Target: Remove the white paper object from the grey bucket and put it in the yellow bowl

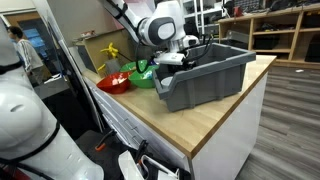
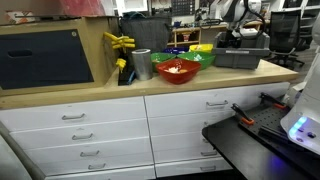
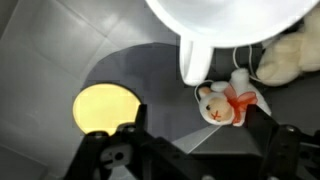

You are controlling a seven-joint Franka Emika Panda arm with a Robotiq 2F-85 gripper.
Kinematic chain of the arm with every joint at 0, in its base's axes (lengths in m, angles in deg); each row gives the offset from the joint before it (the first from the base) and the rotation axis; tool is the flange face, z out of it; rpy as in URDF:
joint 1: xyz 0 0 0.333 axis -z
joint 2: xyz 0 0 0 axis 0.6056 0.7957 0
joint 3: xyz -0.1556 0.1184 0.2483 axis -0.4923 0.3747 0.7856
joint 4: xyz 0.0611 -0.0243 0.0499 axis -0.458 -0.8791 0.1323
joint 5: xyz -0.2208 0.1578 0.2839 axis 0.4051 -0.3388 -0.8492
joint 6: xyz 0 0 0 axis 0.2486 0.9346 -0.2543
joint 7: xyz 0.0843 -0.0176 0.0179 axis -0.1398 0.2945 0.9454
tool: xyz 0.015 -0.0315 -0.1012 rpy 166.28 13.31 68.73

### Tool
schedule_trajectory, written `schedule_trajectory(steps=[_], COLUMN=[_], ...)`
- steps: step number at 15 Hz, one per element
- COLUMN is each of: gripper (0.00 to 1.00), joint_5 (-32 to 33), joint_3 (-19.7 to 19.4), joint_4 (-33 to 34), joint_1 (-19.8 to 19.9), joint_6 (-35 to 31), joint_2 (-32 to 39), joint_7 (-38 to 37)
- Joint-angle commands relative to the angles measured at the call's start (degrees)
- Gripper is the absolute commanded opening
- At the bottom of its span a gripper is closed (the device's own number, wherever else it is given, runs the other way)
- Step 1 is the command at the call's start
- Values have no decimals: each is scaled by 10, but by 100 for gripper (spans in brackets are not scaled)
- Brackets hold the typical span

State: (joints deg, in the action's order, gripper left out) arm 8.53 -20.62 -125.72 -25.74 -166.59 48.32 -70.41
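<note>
The grey bucket [image 1: 210,78] stands on the wooden counter and also shows in an exterior view [image 2: 245,59]. My gripper [image 1: 172,60] hangs over its end nearest the bowls. In the wrist view its fingers [image 3: 196,135] are open and empty above the bucket floor [image 3: 60,50]. A white rounded piece [image 3: 225,18], seemingly a white mug, fills part of the top edge, apart from the fingers. The yellow bowl [image 2: 203,48] sits behind the green bowl [image 2: 197,59].
In the bucket lie a small plush bunny with a red ribbon [image 3: 222,103], a beige plush [image 3: 287,55] and a yellow disc [image 3: 105,108]. A red bowl [image 1: 113,82], a metal cup [image 2: 141,64] and a yellow tool [image 2: 120,42] stand on the counter.
</note>
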Motion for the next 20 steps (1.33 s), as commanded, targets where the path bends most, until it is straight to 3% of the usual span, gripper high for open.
schedule_trajectory(steps=[1, 10, 14, 20], gripper=[70, 3, 2, 3], joint_5=[-22, -34, -5, 136], joint_3=[11, 20, 6, -43], joint_4=[0, 5, 5, 12], joint_1=[5, 13, 9, -5], joint_6=[-34, -55, -45, 49], joint_2=[15, 19, 10, -58], joint_7=[9, 15, -9, -99])
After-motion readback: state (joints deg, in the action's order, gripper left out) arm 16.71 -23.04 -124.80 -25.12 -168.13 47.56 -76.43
